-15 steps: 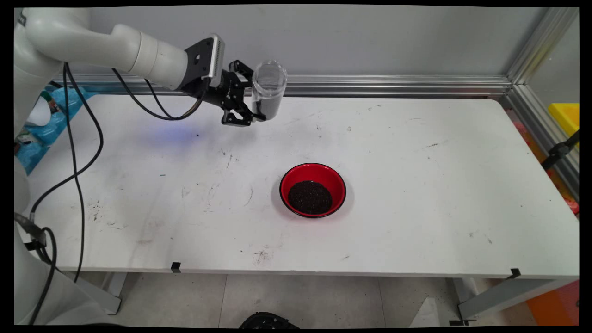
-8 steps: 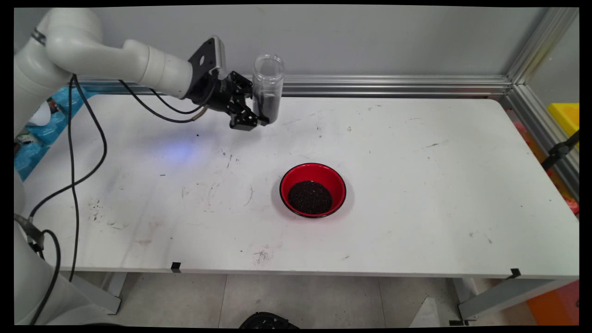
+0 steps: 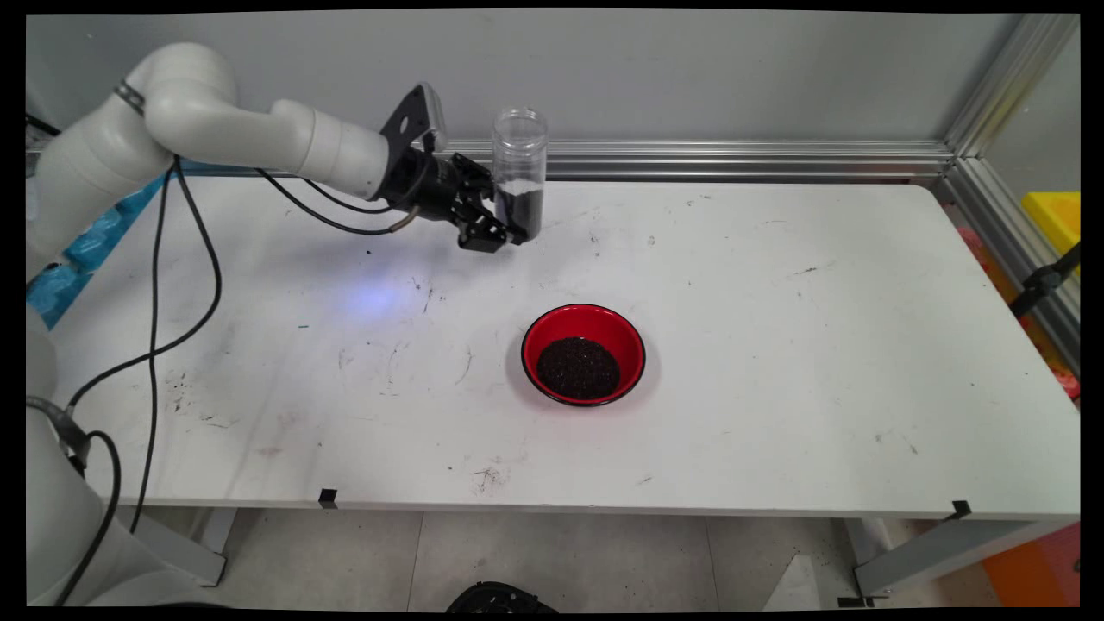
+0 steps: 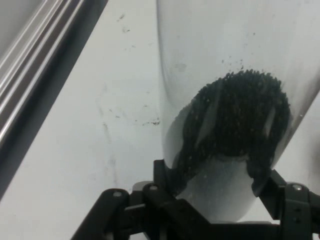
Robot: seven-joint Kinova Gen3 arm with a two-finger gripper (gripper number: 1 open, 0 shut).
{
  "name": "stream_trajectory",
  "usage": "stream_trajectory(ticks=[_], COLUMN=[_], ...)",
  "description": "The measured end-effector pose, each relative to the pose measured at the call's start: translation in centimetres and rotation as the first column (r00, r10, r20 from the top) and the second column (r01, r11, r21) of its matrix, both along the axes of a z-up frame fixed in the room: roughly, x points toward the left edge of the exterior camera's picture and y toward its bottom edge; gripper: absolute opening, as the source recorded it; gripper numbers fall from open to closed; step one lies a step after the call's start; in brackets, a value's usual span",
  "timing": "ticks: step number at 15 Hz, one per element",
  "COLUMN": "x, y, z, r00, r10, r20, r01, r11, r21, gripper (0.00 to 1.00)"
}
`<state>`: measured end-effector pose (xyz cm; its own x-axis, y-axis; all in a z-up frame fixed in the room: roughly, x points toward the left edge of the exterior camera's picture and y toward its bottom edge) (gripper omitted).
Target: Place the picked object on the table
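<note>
**Two vessels of dark grains, one held in the hand**

One clear plastic jar (image 3: pixel 519 172), roughly a third full of small black granules (image 4: pixel 235 117), is clamped upright in the black hand (image 3: pixel 498 231) of a white robot arm (image 3: pixel 259 138), in the upper middle of the main view, near the aluminium rail (image 3: pixel 733 159) along the wall. The hand has closed on the jar's lower part from the left, its two fingers (image 4: pixel 165 175) pressing the clear wall on either side at about the level of the grains; holding it low and level seems to be what keeps the open mouth up and the contents settled at the bottom. In the hand view the granules lie heaped against the jar's wall just above the black linkage, with the worktop's (image 3: pixel 776 345) scuffed white surface behind. Whether the jar's base touches the worktop or hangs just over it cannot be told from either view.

Below and a little right of the hand, well apart from it, a red bowl (image 3: pixel 583 354) with a black rim stands at the middle of the frame, a mound of the same sort of dark grains in its bottom. Black cables (image 3: pixel 155 302) hang from the arm down the left side of the frame.
</note>
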<state>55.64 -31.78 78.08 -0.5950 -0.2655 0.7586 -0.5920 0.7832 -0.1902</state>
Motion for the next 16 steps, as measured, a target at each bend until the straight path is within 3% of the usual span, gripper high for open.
stream_trajectory(ticks=[16], x=[-1.5], y=[-3.1], z=[-5.8], r00=[0.995], r10=[0.015], r20=[-0.1], r01=[-0.009], r11=[0.998], r21=[0.066], gripper=[0.0])
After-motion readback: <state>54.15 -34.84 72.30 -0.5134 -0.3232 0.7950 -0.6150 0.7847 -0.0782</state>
